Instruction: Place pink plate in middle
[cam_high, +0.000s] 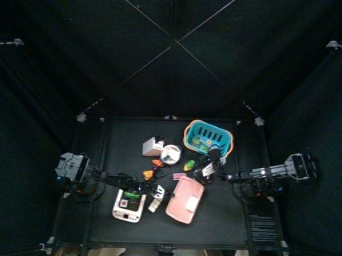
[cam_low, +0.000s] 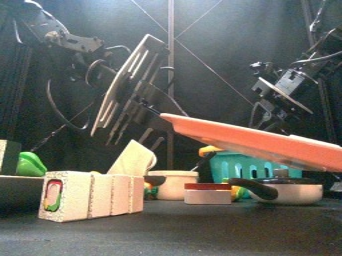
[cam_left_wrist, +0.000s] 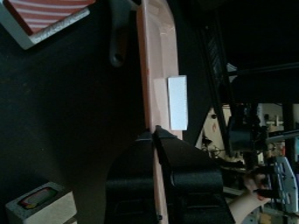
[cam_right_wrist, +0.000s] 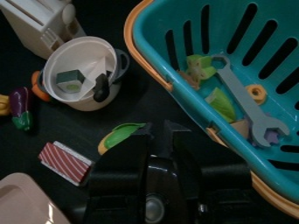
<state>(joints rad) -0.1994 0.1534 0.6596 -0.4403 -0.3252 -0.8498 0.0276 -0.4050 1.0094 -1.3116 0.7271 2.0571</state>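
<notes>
1. The left gripper (cam_left_wrist: 160, 140) is closed narrowly on the rim of the pink plate (cam_left_wrist: 156, 61); its jaws pinch one edge, and the plate runs away from them edge-on in the left wrist view.

2. In the front view the pink plate (cam_low: 261, 142) is lifted and tilted above the worktop (cam_low: 174, 235); in the top view it sits at the front of the worktop, right of centre (cam_high: 186, 198), so it is not yet in the middle.

3. The plate looks thin, stiff and light; it holds its shape though gripped at one edge only; its smooth surface is probably slippery, so a pinch well onto the rim, kept level, seems the safest hold; a white block (cam_left_wrist: 177, 101) lies on it.

4. The right gripper (cam_right_wrist: 163, 144) hangs over the rim of the teal basket (cam_right_wrist: 239, 52); its jaws are apart.

5. Counts: one pink plate; one teal basket holding one wrench (cam_right_wrist: 251, 101); one white cup (cam_right_wrist: 84, 74); one red-striped block (cam_right_wrist: 65, 159); one white-and-green gadget (cam_high: 127, 206).
</notes>
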